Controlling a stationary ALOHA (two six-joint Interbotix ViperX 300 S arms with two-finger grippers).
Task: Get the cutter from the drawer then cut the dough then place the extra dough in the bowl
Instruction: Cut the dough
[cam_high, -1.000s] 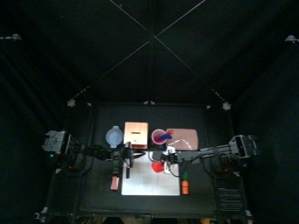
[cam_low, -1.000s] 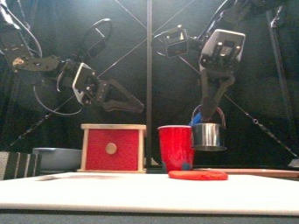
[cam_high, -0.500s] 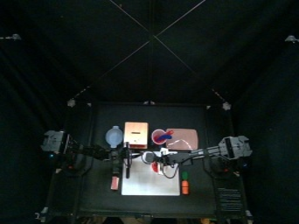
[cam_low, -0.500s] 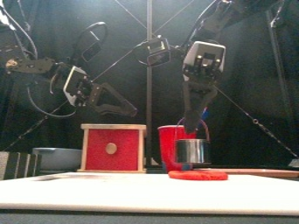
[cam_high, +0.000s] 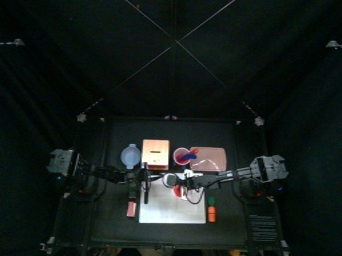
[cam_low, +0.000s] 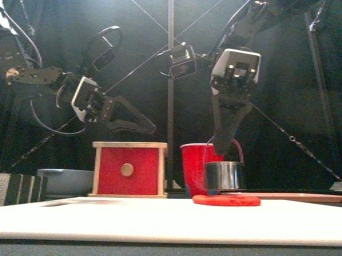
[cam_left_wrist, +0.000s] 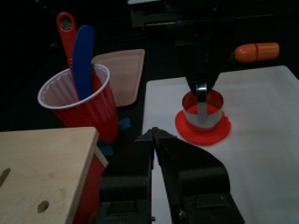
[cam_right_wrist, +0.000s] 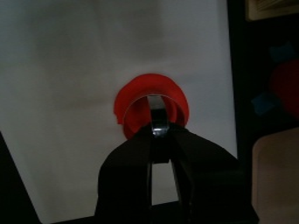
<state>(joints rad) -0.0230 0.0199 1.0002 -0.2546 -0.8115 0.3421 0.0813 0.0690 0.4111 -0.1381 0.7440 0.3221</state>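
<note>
A flat red dough disc (cam_low: 226, 200) lies on the white cutting board (cam_high: 187, 207). The round metal cutter (cam_low: 223, 177) hangs just above the dough (cam_left_wrist: 205, 129), and my right gripper (cam_low: 225, 152) is shut on its wire handle from above. In the right wrist view the cutter (cam_right_wrist: 156, 112) sits over the dough (cam_right_wrist: 138, 98) just past the right gripper (cam_right_wrist: 158, 131). My left gripper (cam_left_wrist: 151, 136) hovers shut and empty above the wooden box (cam_left_wrist: 41, 175), left of the dough. The box's red drawer front (cam_low: 130, 169) is closed. The blue-grey bowl (cam_low: 64, 181) stands left of the box.
A red cup (cam_left_wrist: 79, 98) with a blue knife (cam_left_wrist: 83, 54) and a red knife (cam_left_wrist: 66, 31) stands between the box and the pink tray (cam_left_wrist: 122, 65). An orange toy food (cam_left_wrist: 257, 51) lies at the board's right edge.
My right gripper has come down and a little to the left with the cutter, from hanging above the dough to hanging just above it. The left arm has barely moved.
</note>
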